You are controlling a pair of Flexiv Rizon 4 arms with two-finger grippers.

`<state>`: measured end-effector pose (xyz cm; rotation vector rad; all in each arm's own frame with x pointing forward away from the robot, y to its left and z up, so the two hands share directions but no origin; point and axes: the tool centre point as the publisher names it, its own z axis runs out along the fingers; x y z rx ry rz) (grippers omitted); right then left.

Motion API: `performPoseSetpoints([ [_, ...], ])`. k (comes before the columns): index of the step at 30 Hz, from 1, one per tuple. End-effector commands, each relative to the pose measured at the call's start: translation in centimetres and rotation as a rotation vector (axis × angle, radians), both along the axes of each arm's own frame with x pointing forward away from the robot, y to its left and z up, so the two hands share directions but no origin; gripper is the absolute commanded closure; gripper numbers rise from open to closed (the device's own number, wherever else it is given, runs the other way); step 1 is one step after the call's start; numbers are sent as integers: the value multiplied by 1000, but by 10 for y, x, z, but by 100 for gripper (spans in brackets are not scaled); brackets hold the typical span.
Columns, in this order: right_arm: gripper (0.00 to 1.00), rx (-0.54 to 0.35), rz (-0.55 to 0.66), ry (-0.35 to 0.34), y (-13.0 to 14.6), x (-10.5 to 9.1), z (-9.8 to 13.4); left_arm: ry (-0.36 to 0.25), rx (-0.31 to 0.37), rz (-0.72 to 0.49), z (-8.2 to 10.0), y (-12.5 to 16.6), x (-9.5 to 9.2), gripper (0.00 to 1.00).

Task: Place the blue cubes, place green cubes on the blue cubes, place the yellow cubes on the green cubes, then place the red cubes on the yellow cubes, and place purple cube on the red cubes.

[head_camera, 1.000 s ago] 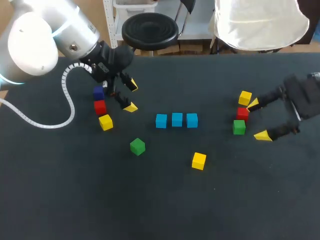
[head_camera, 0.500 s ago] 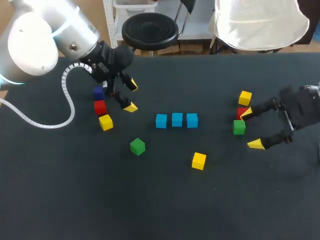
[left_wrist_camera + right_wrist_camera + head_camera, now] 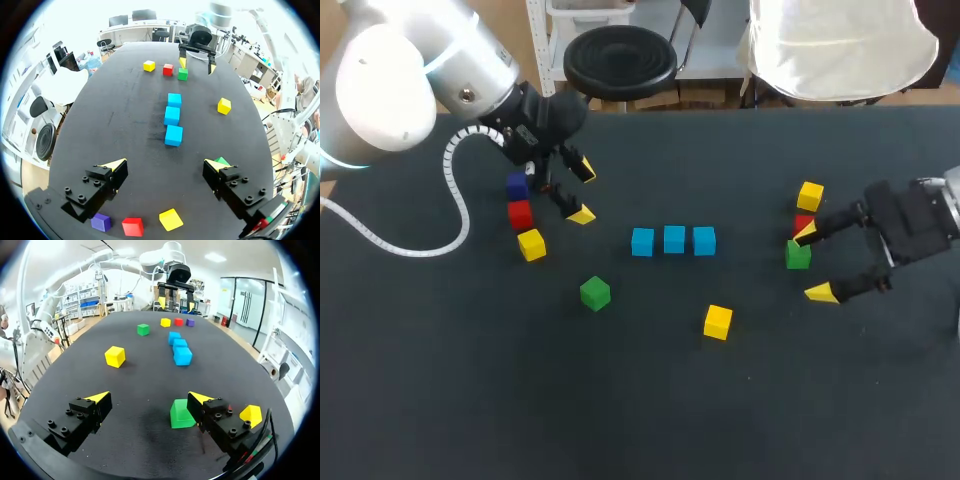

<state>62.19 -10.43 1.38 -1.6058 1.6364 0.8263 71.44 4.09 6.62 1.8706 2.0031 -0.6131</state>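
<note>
Green cube (image 3: 181,413) between the fingers (image 3: 215,416) of the right hand (image 3: 149,397), hard by one finger, not yet gripped. Hand wide, straddling it, likely for a pick and carry to the blue row (image 3: 673,240) well ahead on the bench (image 3: 620,400). Left hand (image 3: 583,192) wide too, empty, well apart, probably leaving that path free.

In the head view the right gripper (image 3: 812,262) has one finger across the red cube (image 3: 804,221) beside it, hiding part of it (the right wrist view shows only a sliver); the right arm (image 3: 920,220) runs off the edge
</note>
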Motion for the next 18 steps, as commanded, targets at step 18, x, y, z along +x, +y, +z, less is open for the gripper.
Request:
performPoseSetpoints([
  [18,0,-2,3,-83,-12,24,-3,-2,-2,-1,0,1,-1,0],
])
